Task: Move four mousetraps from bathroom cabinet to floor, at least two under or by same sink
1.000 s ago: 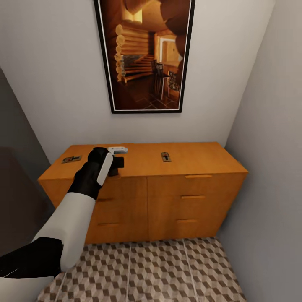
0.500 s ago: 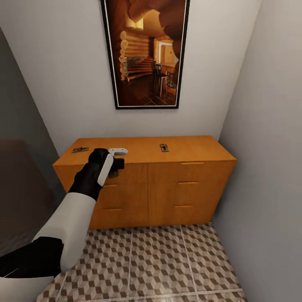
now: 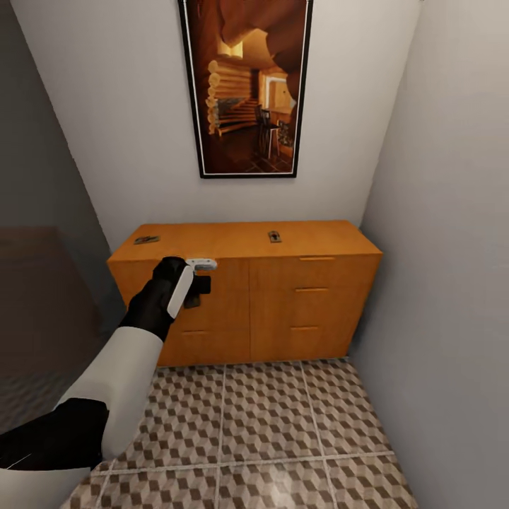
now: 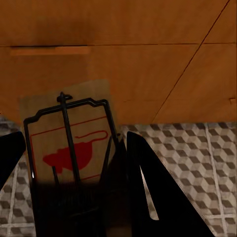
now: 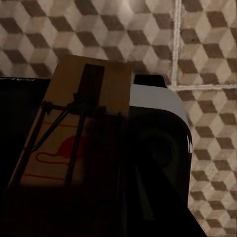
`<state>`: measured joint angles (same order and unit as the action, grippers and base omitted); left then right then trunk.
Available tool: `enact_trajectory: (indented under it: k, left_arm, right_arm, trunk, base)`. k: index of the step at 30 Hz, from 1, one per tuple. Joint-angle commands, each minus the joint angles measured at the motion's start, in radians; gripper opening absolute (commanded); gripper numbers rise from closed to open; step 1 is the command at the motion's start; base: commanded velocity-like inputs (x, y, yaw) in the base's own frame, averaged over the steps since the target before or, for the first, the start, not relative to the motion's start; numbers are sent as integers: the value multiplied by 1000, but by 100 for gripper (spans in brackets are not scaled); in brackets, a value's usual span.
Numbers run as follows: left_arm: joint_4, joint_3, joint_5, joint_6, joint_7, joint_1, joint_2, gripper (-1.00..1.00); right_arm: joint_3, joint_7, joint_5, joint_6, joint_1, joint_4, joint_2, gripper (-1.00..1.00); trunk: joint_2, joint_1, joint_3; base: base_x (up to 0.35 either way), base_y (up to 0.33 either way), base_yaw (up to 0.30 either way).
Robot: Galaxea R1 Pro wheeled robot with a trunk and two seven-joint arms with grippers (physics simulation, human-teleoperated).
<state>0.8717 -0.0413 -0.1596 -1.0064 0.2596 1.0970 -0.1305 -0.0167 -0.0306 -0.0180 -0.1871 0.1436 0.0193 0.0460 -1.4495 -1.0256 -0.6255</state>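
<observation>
**Two traps in our claws, two on the cabinet**

Nearest us, our left claw (image 4: 69, 163) is clamped on a trap (image 4: 71, 143): a tan wooden board with a black wire frame and a red mouse drawing inside a red outline. Its dark fingers (image 4: 148, 182) flank the board, with the drawer fronts and tiled floor (image 4: 197, 153) beyond. In the head view this claw (image 3: 199, 283) hangs in front of the cabinet's top-left drawer.

Our right claw (image 5: 79, 163) likewise grips a second trap (image 5: 79, 123), the same tan board with dark wire and red print, held above the cube-patterned tiles (image 5: 207, 44).

Farther off, the orange-brown cabinet (image 3: 283, 311) stands against the wall. On its top lie two more traps, one near the left end (image 3: 146, 240), one about midway (image 3: 274, 236), well apart. A framed picture (image 3: 246, 85) hangs above.
</observation>
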Motion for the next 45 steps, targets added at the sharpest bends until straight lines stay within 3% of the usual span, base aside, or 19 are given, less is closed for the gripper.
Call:
enact_trajectory:
  k: [1,14,18,25,29,33,34,40,45]
  left_arm:
    - [-1,-2,-9,-3,7,-1,0,-100]
    - [-86,-1,-7,12,4,-103,2,-100]
    - [-112,0,-6,120,1,-178,15,-100]
    - [-156,0,-8,311,-5,-332,81,-100]
    - [-238,-1,-8,450,-7,-386,105,-100]
    - [-441,-1,-6,687,-8,-419,117,-100]
    - [-472,-1,-6,720,-9,-421,118,-100]
    - [-788,-2,9,1040,-34,-427,118,-100]
    - [-923,-2,39,1251,-81,-451,123,-100]
  right_arm:
    - [-2,-6,-2,-3,1,-1,0,-100]
    - [-1,-7,-2,-8,1,1,-2,-100]
    - [1,-8,-2,-54,1,2,-4,-100]
    - [4,-9,-4,-177,1,27,-7,-100]
    - [4,-12,-6,-216,1,67,-8,-100]
    - [3,-16,-7,-236,1,150,-10,-100]
    - [4,-16,-7,-236,1,161,-12,-100]
    - [4,-17,-7,-225,1,274,-39,-100]
    - [4,-17,-8,-188,0,362,-44,-100]
  trunk:
    - [-1,1,-1]
    - [-1,1,-1]
    - [-1,1,-1]
    - [-1,1,-1]
    - [-1,1,-1]
    - [-1,1,-1]
    - [-1,1,-1]
    - [-1,1,-1]
    - [-1,1,-1]
  base:
    - [-206,0,0]
    - [-35,0,0]
    - [0,0,0]
    - [0,0,0]
    - [0,0,0]
    - [0,0,0]
    - [0,0,0]
    - [0,0,0]
    - [0,0,0]
